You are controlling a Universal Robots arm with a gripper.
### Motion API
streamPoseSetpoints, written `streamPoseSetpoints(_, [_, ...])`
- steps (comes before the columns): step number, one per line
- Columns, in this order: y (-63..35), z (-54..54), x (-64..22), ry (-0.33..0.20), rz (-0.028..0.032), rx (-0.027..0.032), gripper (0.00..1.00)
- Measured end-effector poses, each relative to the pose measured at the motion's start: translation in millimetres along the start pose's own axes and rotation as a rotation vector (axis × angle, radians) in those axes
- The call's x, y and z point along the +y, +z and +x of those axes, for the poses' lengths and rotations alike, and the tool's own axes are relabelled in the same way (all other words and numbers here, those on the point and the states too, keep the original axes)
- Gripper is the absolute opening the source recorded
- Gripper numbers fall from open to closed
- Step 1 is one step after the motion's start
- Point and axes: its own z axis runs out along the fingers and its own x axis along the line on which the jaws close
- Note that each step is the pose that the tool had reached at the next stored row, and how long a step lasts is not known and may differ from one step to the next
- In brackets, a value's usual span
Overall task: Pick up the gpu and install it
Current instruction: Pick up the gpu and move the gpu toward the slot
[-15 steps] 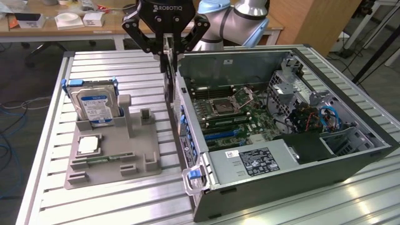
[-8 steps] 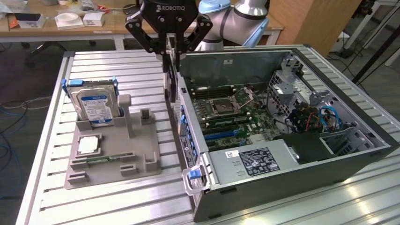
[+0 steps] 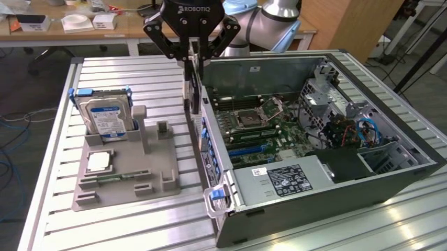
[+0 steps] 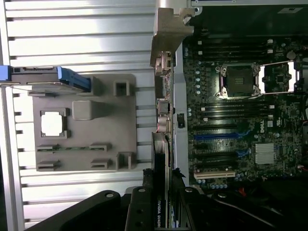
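Black gripper (image 3: pixel 193 55) fingers at the upper centre of the exterior view are clamped on the gpu (image 3: pixel 194 89). The card hangs upright and edge-on, right at the open computer case (image 3: pixel 391 136) wall on the exterior view's left. In the wrist view the card runs out from the gripper along that wall, between the grey holder (image 4: pixel 86 159) and the motherboard (image 4: pixel 240 110). A hard drive (image 3: pixel 104 119) stands in the holder, left of centre in the exterior view.
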Motion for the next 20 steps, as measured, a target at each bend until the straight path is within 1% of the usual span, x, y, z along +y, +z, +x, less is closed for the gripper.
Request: streamPoseSetpoints(20, [0.3, -9.8, 0.7, 0.000, 0.0000, 0.0000, 0.26])
